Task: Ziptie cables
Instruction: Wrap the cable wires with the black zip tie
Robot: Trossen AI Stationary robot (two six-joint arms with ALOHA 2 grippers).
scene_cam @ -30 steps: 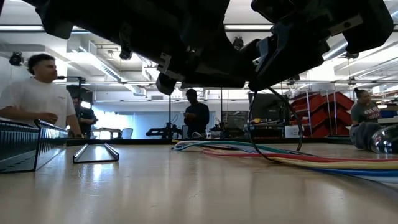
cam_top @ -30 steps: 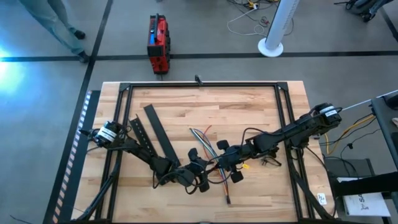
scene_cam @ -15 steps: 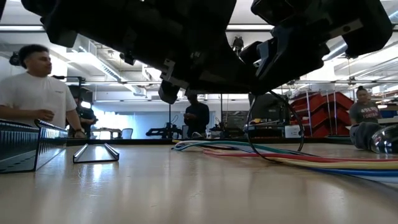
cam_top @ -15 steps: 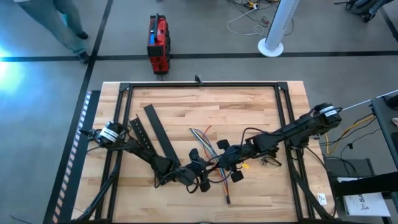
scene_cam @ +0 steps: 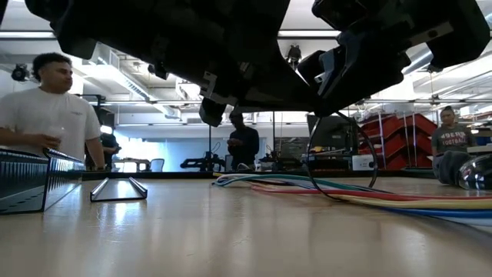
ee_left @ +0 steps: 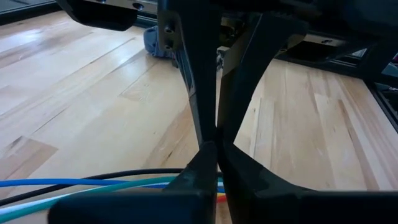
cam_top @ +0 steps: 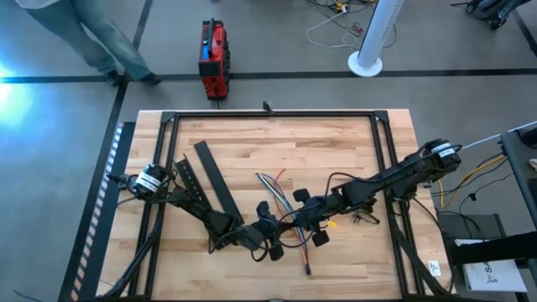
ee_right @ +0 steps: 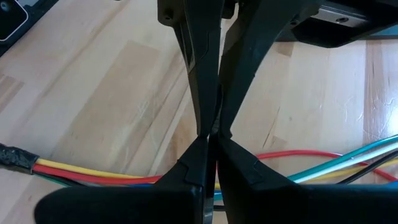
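The cables (cam_top: pixel 273 182) lie as a bundle of blue, green, red, white and yellow wires across the table's middle, with the taped end (cam_top: pixel 307 269) toward the near edge. They also show in the low view (scene_cam: pixel 292 183). My left gripper (cam_top: pixel 281 228) and right gripper (cam_top: pixel 295 222) meet tip to tip just above the bundle, both shut. A black zip tie forms a loop (scene_cam: pixel 308 158) that hangs from them around the cables (ee_right: pixel 81 171). My left gripper (ee_left: pixel 216 155) pinches a thin black strip of the zip tie (ee_left: pixel 217 93) between its two fingers, coming level from the table's left. Its own fingers hide which part it has. My right gripper (ee_right: pixel 212 149) pinches the zip tie right opposite, slanting in from the table's right. The loop hangs below it around the cables, its bottom on the table.
Two long black bars, one slotted and one plain, lie left of the cables and show at the left of the low view (scene_cam: pixel 31 181). A small dark wire tangle (cam_top: pixel 362 216) sits under the right arm. A black frame (cam_top: pixel 268 115) rims the table. People stand beyond the far edge.
My left gripper has edged a little toward the right gripper. It has just closed, the right stays shut, and the loop remains around the cables.
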